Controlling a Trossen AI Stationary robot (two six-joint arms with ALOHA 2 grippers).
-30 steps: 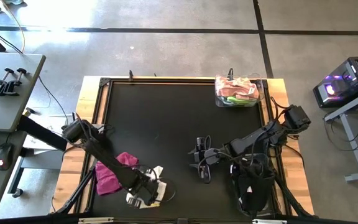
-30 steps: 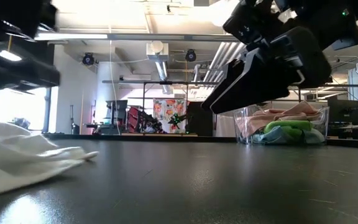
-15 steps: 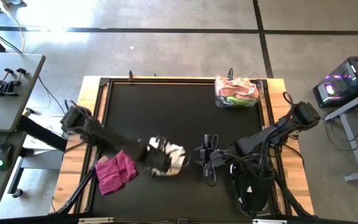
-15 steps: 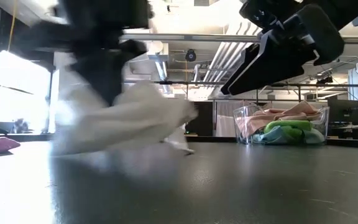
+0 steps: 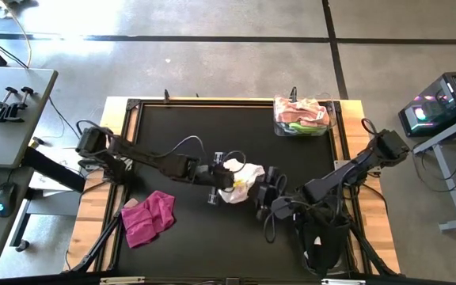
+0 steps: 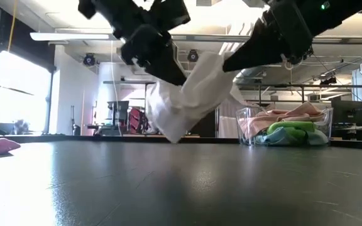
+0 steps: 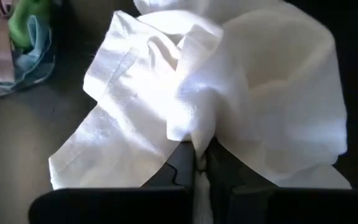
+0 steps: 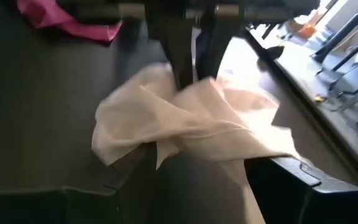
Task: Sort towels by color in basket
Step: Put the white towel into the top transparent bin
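Observation:
A cream towel (image 5: 242, 176) hangs in the air over the middle of the table, with my left gripper (image 5: 222, 180) shut on it. In the low view the towel (image 6: 187, 94) droops below that gripper, its lowest tip clear of the tabletop. My right gripper (image 5: 266, 194) is open just to the towel's right. In the right wrist view its two fingers (image 8: 135, 168) stand on either side of the towel's lower folds (image 8: 185, 118). A magenta towel (image 5: 149, 218) lies crumpled on the table near the front left. The clear basket (image 5: 332, 119) at the far right holds peach-pink, green and pale blue towels. My left gripper pinches a bunched fold of the cream towel (image 7: 194, 146) between its two shut fingers. The rest spreads out beyond the fingertips in several layers. The towel is lifted clear of the table and hangs slack. Whether my right gripper's open fingers touch the towel, I cannot tell.
The black tabletop (image 5: 196, 134) lies bare between the towel and the basket. The basket's contents (image 6: 288, 125) rise to about its rim. A side table (image 5: 6, 111) with clamps stands beyond the left edge, and a computer (image 5: 442, 107) beyond the right edge.
My left gripper has shut on the cream towel at the table's near left. It has lifted the towel clear and swung it fast toward the right and the far side, up to the table's middle beside my right gripper. The magenta towel now lies uncovered where it was.

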